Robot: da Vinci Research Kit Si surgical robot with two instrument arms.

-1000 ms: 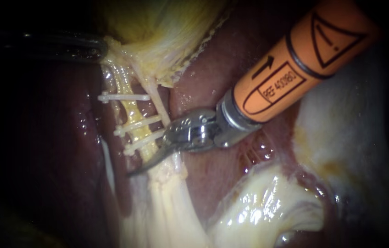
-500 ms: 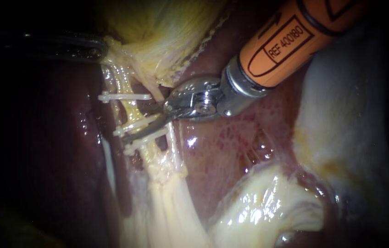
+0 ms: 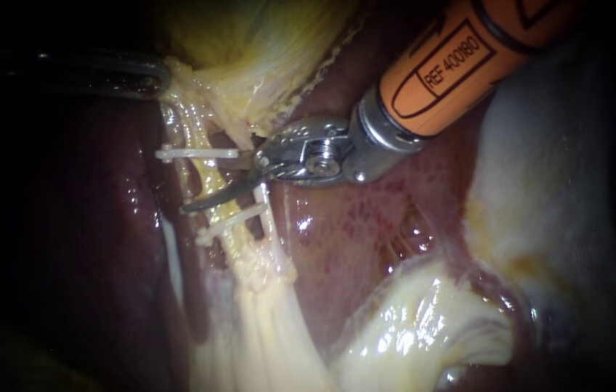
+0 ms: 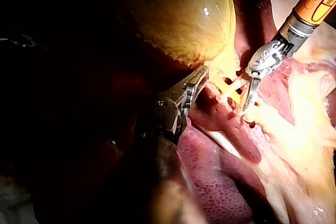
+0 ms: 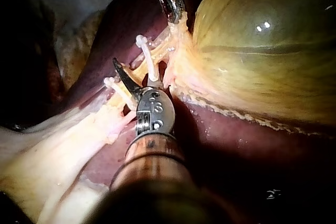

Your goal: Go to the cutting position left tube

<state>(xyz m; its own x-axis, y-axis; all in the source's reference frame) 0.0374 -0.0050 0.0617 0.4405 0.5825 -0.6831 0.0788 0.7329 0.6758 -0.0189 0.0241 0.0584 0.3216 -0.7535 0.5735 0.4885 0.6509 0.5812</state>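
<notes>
Where the right tool stood: the orange-shafted right instrument (image 3: 205,187) reached in from the upper right, and its steel tool lay across the pale yellow left tube (image 3: 190,127).
Tool state: the thin curved jaws were parted a little, with the tube between them and nothing gripped.
Clips: one white plastic clip (image 3: 195,153) crossed the tube just above the jaws and another (image 3: 229,221) just below.
Left instrument (image 4: 198,77): its tool was closed on pale tissue at the neck of the glossy yellow gallbladder (image 4: 184,14).
Dark red liver (image 3: 366,232): it lay wet beneath the tube.
</notes>
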